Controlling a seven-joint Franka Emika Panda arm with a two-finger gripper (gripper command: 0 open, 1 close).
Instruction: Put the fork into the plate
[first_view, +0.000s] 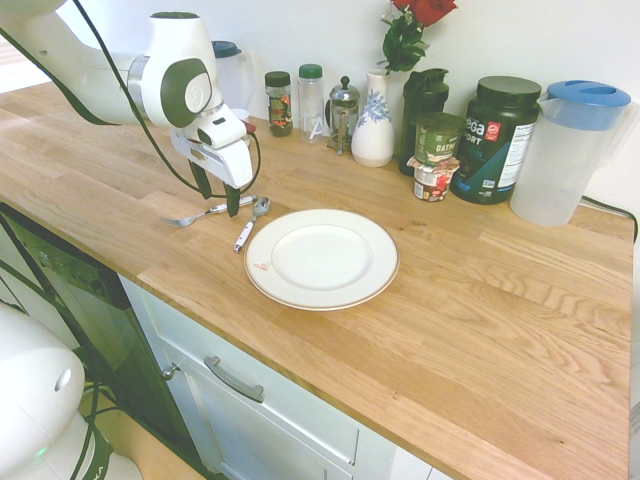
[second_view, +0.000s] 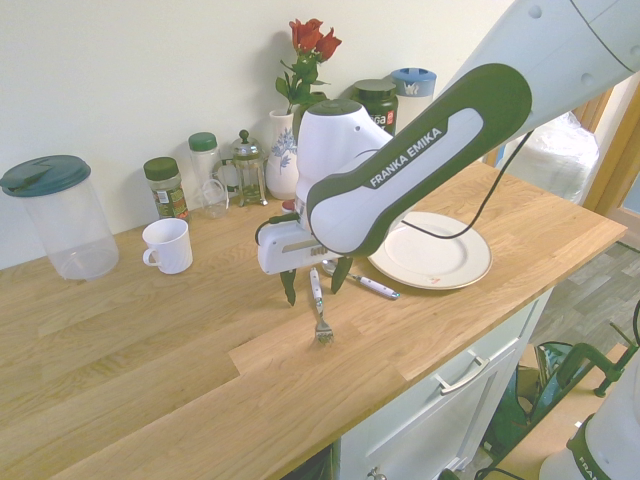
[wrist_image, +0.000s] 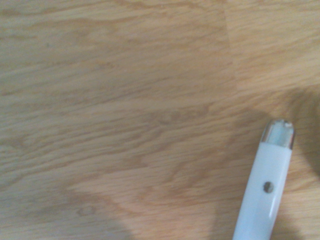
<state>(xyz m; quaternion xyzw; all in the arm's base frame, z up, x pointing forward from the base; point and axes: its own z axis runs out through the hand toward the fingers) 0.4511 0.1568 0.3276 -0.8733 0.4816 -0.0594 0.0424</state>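
The silver fork (first_view: 205, 213) lies flat on the wooden counter, left of the plate, with its tines pointing away from it. In the second exterior view the fork (second_view: 320, 310) points its tines at the counter's front edge. My gripper (first_view: 216, 195) is open, low over the fork's handle, with one finger on each side of it (second_view: 315, 283). The white plate (first_view: 322, 258) with a thin gold rim has nothing on it (second_view: 430, 250). A white handle (wrist_image: 265, 190) with a metal end shows in the wrist view; I cannot tell which utensil it belongs to.
A spoon (first_view: 250, 225) with a white handle lies between fork and plate. Along the back wall stand jars (first_view: 279, 102), a French press (first_view: 343, 112), a vase with a rose (first_view: 374, 125), a dark tub (first_view: 497, 138) and a pitcher (first_view: 570, 150). A white mug (second_view: 168, 246) stands further along.
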